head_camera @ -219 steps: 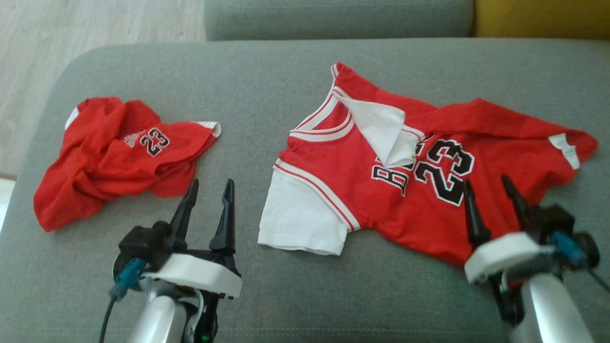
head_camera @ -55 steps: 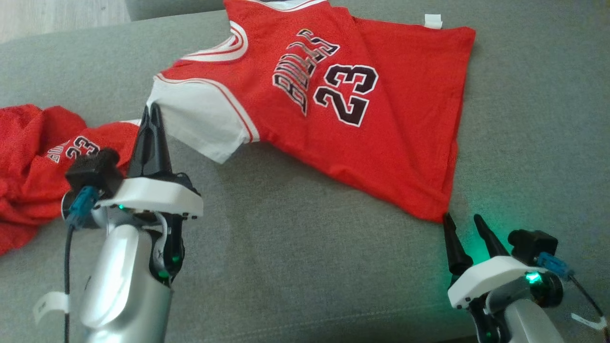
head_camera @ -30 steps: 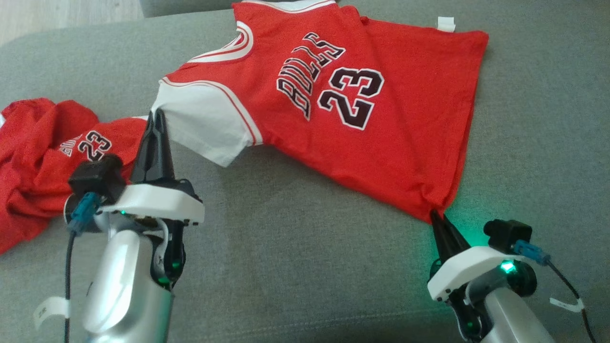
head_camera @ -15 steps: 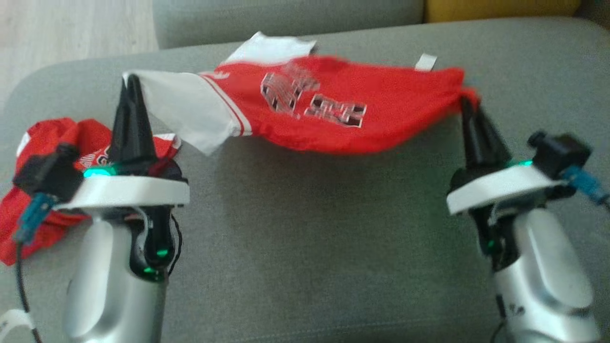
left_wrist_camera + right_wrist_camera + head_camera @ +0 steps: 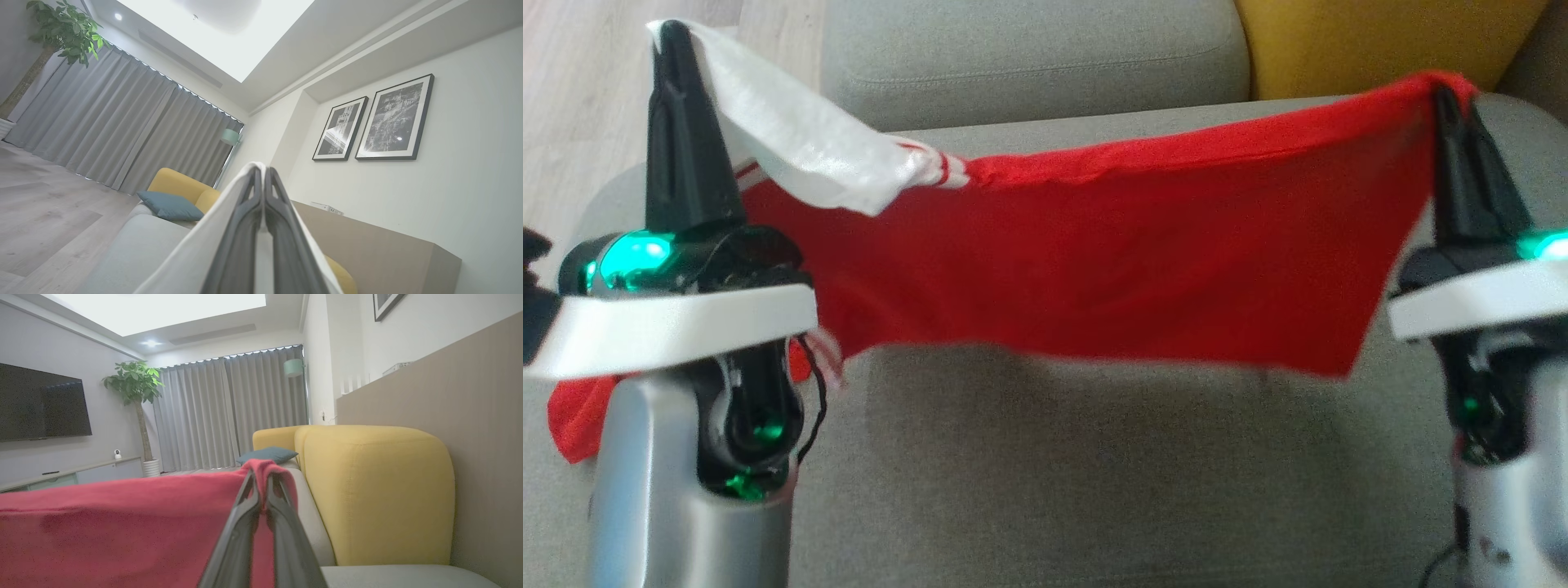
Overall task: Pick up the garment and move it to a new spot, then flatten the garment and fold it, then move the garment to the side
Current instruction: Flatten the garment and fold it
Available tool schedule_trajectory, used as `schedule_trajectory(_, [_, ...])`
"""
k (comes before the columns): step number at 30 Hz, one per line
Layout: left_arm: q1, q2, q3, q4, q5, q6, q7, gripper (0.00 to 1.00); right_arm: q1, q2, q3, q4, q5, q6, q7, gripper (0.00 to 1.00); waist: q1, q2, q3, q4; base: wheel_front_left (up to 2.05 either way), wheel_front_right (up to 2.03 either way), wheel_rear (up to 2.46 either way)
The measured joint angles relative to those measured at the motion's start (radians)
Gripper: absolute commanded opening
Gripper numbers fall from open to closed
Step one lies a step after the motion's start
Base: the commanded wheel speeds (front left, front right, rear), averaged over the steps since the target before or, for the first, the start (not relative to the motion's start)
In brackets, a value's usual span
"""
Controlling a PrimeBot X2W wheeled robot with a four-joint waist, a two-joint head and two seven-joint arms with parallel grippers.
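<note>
Left gripper (image 5: pixel 674 37), at 10 o'clock in the head view, is clamped tight on the white sleeve of the jersey (image 5: pixel 1094 245). Right gripper (image 5: pixel 1450 98), at 2 o'clock, pinches a red corner. One jersey hangs stretched between the two grippers over the sofa (image 5: pixel 1094 474). A second red garment (image 5: pixel 572 416) shows at 8 o'clock.

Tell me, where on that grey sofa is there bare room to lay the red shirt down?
The wide grey sofa seat under the hanging red-and-white jersey, between the left gripper and right gripper, is bare. The left edge is crowded: more red cloth lies behind the left arm.
</note>
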Motion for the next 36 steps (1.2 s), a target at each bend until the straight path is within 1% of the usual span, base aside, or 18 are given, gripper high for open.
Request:
schedule_trajectory(3, [0.009, 0.000, -0.011, -0.066, -0.018, 0.020, 0.054, 0.00, 0.056, 0.007, -0.041, -0.080, 0.008, 0.000, 0.062, 0.00, 0.0000, 0.0000, 0.007, 0.004, 0.00, 0.00, 0.00])
schedule_trajectory(5, [-0.007, 0.003, -0.017, -0.082, -0.027, 0.034, 0.096, 0.00, 0.052, 0.012, -0.055, -0.121, 0.019, 0.000, 0.097, 0.00, 0.0000, 0.0000, 0.022, 0.006, 0.00, 0.00, 0.00])
schedule_trajectory(7, [-0.053, 0.016, -0.017, -0.069, -0.030, 0.037, 0.133, 0.00, 0.019, 0.013, -0.058, -0.131, 0.008, 0.000, 0.125, 0.00, 0.0000, 0.0000, 0.043, 0.007, 0.00, 0.00, 0.00])
schedule_trajectory(10, [-0.198, 0.022, 0.004, 0.021, -0.071, 0.041, 0.184, 0.00, -0.112, 0.012, -0.050, -0.087, 0.003, 0.000, 0.159, 0.00, 0.0000, 0.0000, 0.087, 0.006, 0.00, 0.00, 0.00])
schedule_trajectory(13, [-0.402, 0.059, 0.017, 0.179, -0.064, 0.022, 0.205, 0.00, -0.320, -0.006, -0.044, 0.033, -0.010, 0.000, 0.162, 0.00, 0.0000, 0.0000, 0.147, 0.006, 0.00, 0.00, 0.00])
schedule_trajectory(15, [-0.547, 0.071, 0.024, 0.297, -0.064, 0.001, 0.210, 0.00, -0.474, -0.043, -0.023, 0.145, -0.029, 0.000, 0.151, 0.00, 0.0000, 0.0000, 0.193, 0.006, 0.00, 0.00, 0.00])
schedule_trajectory(17, [-0.687, 0.095, 0.019, 0.418, -0.030, -0.028, 0.191, 0.00, -0.629, -0.069, -0.005, 0.271, -0.031, 0.000, 0.123, 0.00, 0.0000, 0.0000, 0.242, 0.006, 0.00, 0.00, 0.00])
schedule_trajectory(19, [-0.816, 0.099, 0.028, 0.523, -0.021, -0.045, 0.155, 0.00, -0.770, -0.089, 0.007, 0.399, -0.031, 0.000, 0.084, 0.00, 0.0000, 0.0000, 0.290, 0.008, 0.00, 0.00, 0.00])
schedule_trajectory(21, [-0.936, 0.100, 0.049, 0.618, -0.020, -0.057, 0.104, 0.00, -0.906, -0.101, 0.013, 0.518, -0.042, 0.000, 0.021, 0.00, 0.0001, -0.0001, 0.337, 0.011, 0.00, 0.00, 0.00])
schedule_trajectory(22, [-0.936, 0.100, 0.049, 0.618, -0.020, -0.057, 0.104, 0.00, -0.906, -0.101, 0.013, 0.518, -0.042, 0.000, 0.021, 0.00, 0.0001, -0.0001, 0.337, 0.011, 0.00, 0.00, 0.00])
schedule_trajectory(23, [-0.987, 0.100, 0.054, 0.658, -0.020, -0.061, 0.077, 0.00, -0.966, -0.104, 0.011, 0.570, -0.050, 0.000, -0.020, 0.00, 0.0001, -0.0001, 0.358, 0.013, 0.00, 0.00, 0.00])
schedule_trajectory(24, [-1.065, 0.096, 0.074, 0.727, -0.020, -0.078, 0.026, 0.00, -1.067, -0.116, 0.015, 0.662, -0.072, 0.000, -0.100, 0.00, 0.0001, -0.0001, 0.395, 0.019, 0.00, 0.00, 0.00])
schedule_trajectory(25, [-1.065, 0.096, 0.074, 0.727, -0.020, -0.078, 0.026, 0.00, -1.067, -0.116, 0.015, 0.662, -0.072, 0.000, -0.100, 0.00, 0.0001, -0.0001, 0.395, 0.019, 0.00, 0.00, 0.00])
schedule_trajectory(27, [-1.111, 0.092, 0.081, 0.785, -0.021, -0.094, -0.011, 0.00, -1.138, -0.128, 0.008, 0.745, -0.089, 0.000, -0.169, 0.00, 0.0001, -0.0001, 0.420, 0.031, 0.00, 0.00, 0.00])
schedule_trajectory(30, [-1.124, 0.079, 0.077, 0.846, -0.021, -0.132, -0.038, 0.00, -1.180, -0.134, 0.012, 0.849, -0.088, 0.000, -0.249, 0.00, 0.0001, -0.0001, 0.440, 0.057, 0.00, 0.00, 0.00])
schedule_trajectory(34, [-1.096, 0.060, 0.065, 0.901, -0.022, -0.165, -0.053, 0.00, -1.164, -0.134, 0.022, 0.986, -0.053, 0.000, -0.302, 0.00, 0.0001, -0.0001, 0.458, 0.083, 0.00, 0.00, 0.00])
schedule_trajectory(36, [-1.048, 0.046, 0.034, 0.920, -0.031, -0.185, -0.053, 0.00, -1.131, -0.139, 0.031, 1.039, -0.025, 0.000, -0.311, 0.00, 0.0001, -0.0001, 0.464, 0.093, 0.00, 0.00, 0.00])
